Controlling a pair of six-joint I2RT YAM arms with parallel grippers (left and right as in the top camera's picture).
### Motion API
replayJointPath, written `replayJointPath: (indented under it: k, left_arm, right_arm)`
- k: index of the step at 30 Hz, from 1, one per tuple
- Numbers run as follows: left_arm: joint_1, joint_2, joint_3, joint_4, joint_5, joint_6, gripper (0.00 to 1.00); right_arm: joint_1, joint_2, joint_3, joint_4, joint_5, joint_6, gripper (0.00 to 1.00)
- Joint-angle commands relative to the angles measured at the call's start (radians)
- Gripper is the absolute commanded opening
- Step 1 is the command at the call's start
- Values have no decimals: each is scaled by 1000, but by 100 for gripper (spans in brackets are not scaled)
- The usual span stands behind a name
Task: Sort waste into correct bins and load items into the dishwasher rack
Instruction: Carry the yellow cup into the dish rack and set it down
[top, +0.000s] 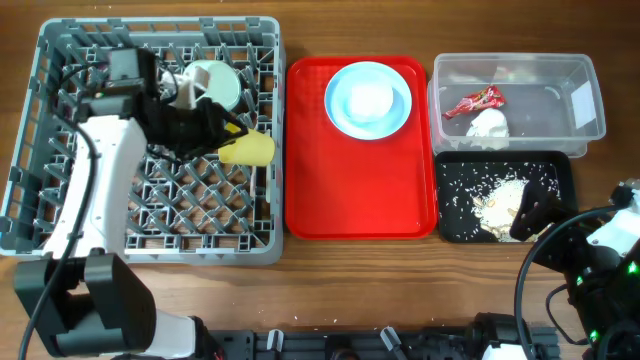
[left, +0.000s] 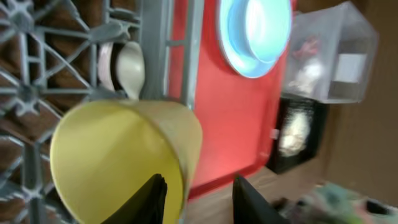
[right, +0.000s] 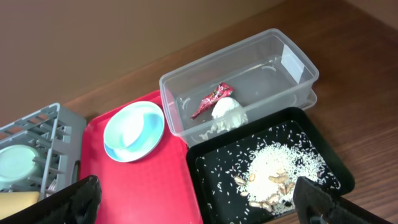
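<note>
My left gripper (top: 232, 140) is over the right side of the grey dishwasher rack (top: 60, 130). It is closing, and its fingers (left: 198, 200) straddle the rim of the small yellow cup (left: 118, 155), one inside and one outside. The cup (top: 250, 149) lies tilted on the rack. The mint bowl (top: 215, 82) sits in the rack. A white spoon (left: 132, 67) shows among the pegs. The light blue plate (top: 367, 98) is on the red tray. The red-and-white wrapper (top: 476, 102) and white tissue (top: 488, 124) lie in the clear tub (top: 590, 100). Rice scraps (top: 503, 194) lie in the black tray (top: 450, 170). My right gripper (right: 199, 205) is open and empty.
The flat red tray (top: 350, 190) lies between the rack and the bins. The right arm (top: 535, 208) hangs over the black tray's front right corner. Bare wooden table runs along the front edge.
</note>
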Motion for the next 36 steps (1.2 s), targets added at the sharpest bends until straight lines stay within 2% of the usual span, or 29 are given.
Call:
replayJointPath:
  k: [1, 2, 3, 4, 6, 8, 10, 11, 19, 22, 26, 31, 32, 33, 36]
  left_arm:
    - [-97, 16, -5, 38, -206, 19, 30]
    - [-117, 27, -5, 44, -233, 19, 25]
    - [-126, 33, -5, 45, -242, 18, 9]
    - [-124, 32, -5, 46, -242, 8, 4]
    - [-89, 14, 6, 45, -204, -57, 4]
    - [-32, -4, 6, 40, -9, -60, 4]
    - [69, 5, 6, 36, 400, -59, 4]
    - [88, 16, 6, 36, 449, -59, 5]
    - [135, 195, -129, 80, 426, 24, 6]
    - [169, 204, -134, 72, 286, 24, 7]
    - [184, 204, -134, 31, 71, 24, 14]
    - [188, 204, -134, 0, -63, 23, 18]
    - [192, 204, -134, -16, -100, 23, 38]
    - [196, 204, -134, -31, -123, 23, 100]
    - [203, 198, -134, -61, -131, 19, 100]
  right_arm:
    - [-2, -5, 3, 2, -13, -17, 100]
    - [-2, -5, 3, 2, -13, -17, 100]
    - [-2, -5, 3, 2, -13, -17, 100]
    - [-2, -5, 3, 2, -13, -17, 100]
    - [-2, -5, 3, 2, -13, -17, 100]
    - [-2, -5, 3, 2, -13, -16, 100]
    - [-2, -5, 3, 2, -13, -16, 100]
    - [-2, -5, 3, 2, -13, -17, 100]
    - [-2, -5, 3, 2, -13, -17, 100]
    - [-2, -5, 3, 2, -13, -17, 100]
    - [-2, -5, 3, 2, -13, -17, 100]
    - [-2, -5, 3, 2, -13, -16, 100]
    - [-2, -5, 3, 2, -13, -17, 100]
    - [-2, -5, 3, 2, -13, -16, 100]
    - [-2, -5, 3, 2, -13, -17, 100]
